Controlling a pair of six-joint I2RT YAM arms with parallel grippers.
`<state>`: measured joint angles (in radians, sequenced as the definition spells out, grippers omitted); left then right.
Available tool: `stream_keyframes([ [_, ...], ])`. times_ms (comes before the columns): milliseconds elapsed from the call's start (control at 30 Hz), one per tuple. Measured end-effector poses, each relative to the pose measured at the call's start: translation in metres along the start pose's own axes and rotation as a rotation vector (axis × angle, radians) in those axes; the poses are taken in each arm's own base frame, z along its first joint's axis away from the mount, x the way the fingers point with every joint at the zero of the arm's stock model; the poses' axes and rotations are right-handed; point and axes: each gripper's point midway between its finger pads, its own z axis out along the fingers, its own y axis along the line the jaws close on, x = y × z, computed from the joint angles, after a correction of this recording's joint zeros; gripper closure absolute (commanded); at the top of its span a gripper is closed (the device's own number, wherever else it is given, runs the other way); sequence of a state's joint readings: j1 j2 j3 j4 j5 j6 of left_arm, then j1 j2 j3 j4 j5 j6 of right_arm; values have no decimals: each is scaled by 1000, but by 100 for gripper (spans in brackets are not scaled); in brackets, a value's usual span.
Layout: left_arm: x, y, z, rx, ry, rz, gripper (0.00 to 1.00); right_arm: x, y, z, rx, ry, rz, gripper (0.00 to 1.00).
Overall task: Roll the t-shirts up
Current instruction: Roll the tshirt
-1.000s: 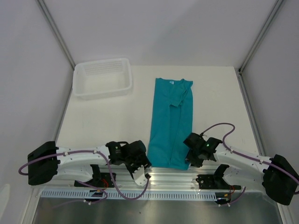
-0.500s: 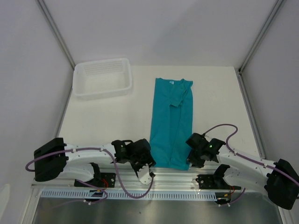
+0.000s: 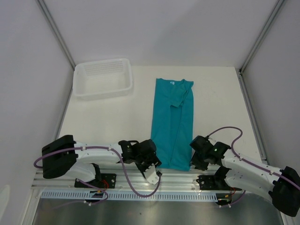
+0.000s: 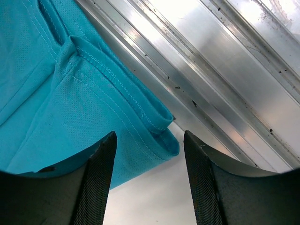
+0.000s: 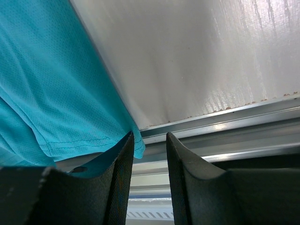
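The teal t-shirt (image 3: pixel 172 123) lies flat, folded into a long narrow strip.

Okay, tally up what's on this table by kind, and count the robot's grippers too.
Teal t-shirt: 1
White tray: 1
Grippers: 2, the left gripper and the right gripper
Total: 4

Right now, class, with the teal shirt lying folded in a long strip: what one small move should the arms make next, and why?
Probably lower both sets of jaws onto the t-shirt's near hem and close them. The left jaws and right jaws stand open, each at one near corner beside the aluminium rail, gripping nothing yet. Rolling likely starts from that hem.
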<state>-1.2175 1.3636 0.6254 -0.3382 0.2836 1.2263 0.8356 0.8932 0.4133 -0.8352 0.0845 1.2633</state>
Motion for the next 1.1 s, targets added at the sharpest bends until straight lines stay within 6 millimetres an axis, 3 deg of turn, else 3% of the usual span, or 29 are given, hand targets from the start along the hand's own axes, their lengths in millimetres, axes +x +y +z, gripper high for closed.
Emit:
stream_keyframes([
  [200,1,-2,1,8,2,-13,39,0,7,1,-22,2,0,63],
  [467,2,0,7,-6,4,-55,52,1,15,6,-40,17,-13,63],
  [500,2,0,8,-3,3,-60,55,2,16,6,-44,20,-14,64],
  [600,1,-4,11,11,-3,-76,78,3,18,6,-50,27,-17,65],
  [733,-6,-1,13,7,-26,-79,99,2,15,4,-37,20,-19,64],
  [933,-8,2,13,-5,-28,-128,99,-8,21,-18,-66,-32,-24,61],
  [1100,-6,17,8,-57,-11,-174,99,-7,21,-12,-42,-20,-44,60],
])
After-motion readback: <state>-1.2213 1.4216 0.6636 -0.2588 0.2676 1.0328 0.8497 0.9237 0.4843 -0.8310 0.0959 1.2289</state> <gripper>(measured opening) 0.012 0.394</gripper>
